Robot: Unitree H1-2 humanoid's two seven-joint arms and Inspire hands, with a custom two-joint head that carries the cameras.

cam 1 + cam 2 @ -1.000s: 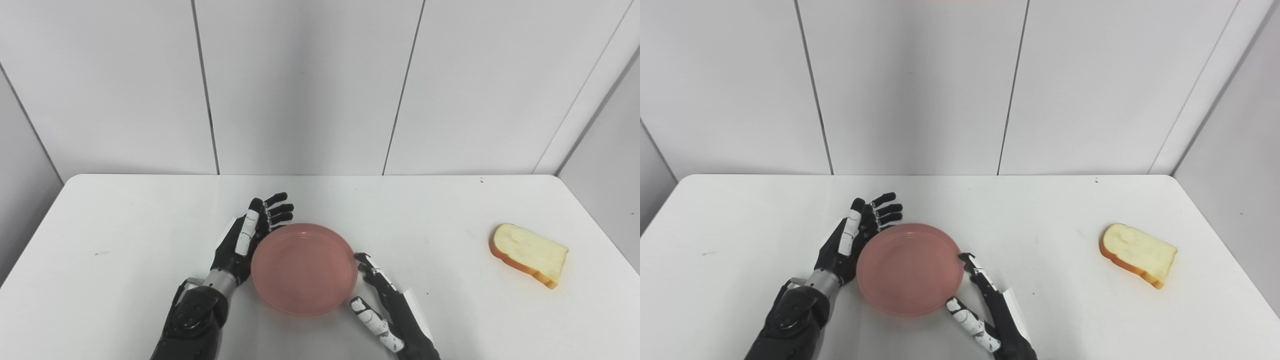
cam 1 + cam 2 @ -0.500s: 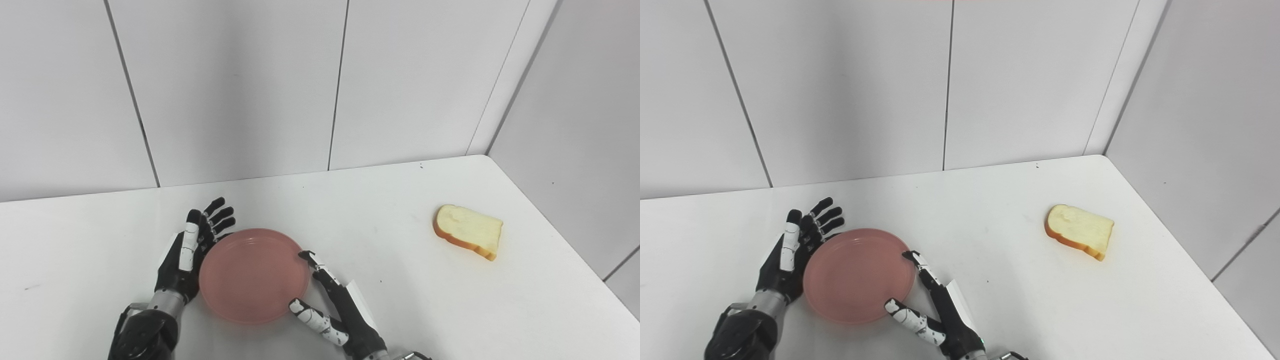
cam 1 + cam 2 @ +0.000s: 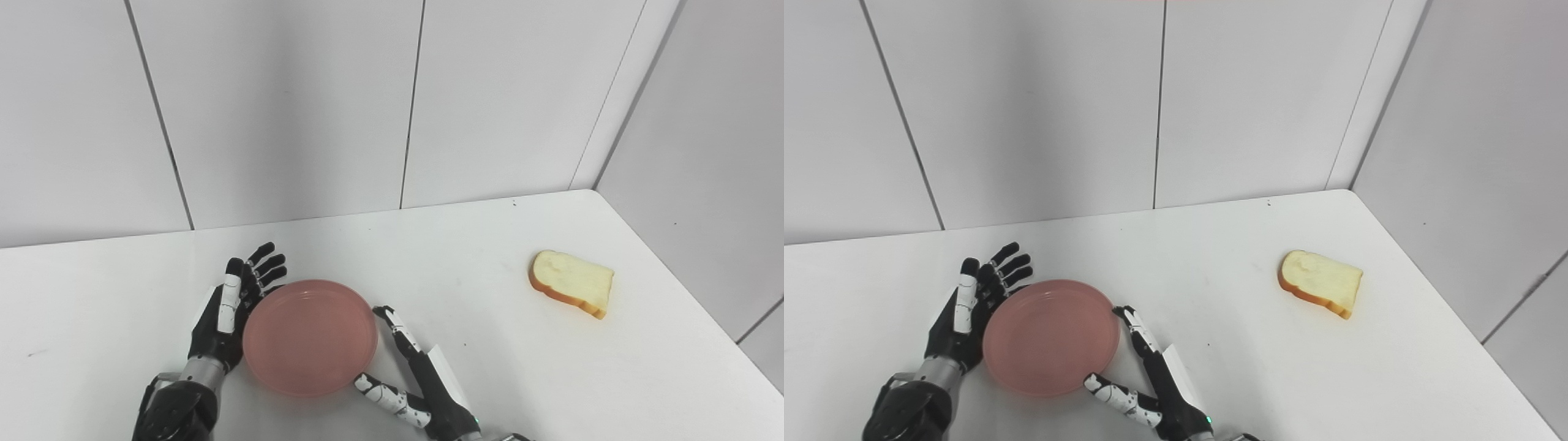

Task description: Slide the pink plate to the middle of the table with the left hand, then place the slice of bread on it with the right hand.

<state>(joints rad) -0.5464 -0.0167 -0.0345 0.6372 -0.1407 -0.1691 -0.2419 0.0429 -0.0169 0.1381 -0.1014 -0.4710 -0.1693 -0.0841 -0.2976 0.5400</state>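
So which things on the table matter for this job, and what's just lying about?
Part of the job:
- pink plate
- slice of bread
- left robot hand, open beside the plate
- right robot hand, open at the plate's other side

Lying about:
- nothing else; only the white table itself

Bread (image 3: 571, 283) well right of plate (image 3: 309, 335)

Pink plate (image 3: 309, 337): smooth plastic look, slight sheen on rim. Surface (image 3: 490, 343): white, matt, smooth, a few dark specks. Slice of bread (image 3: 571, 283): porous pale crumb, tan crust, matt. Left hand (image 3: 228, 312) and right hand (image 3: 416, 383): glossy black plastic with white segments. Wall panels (image 3: 288, 104): smooth matt grey-white.
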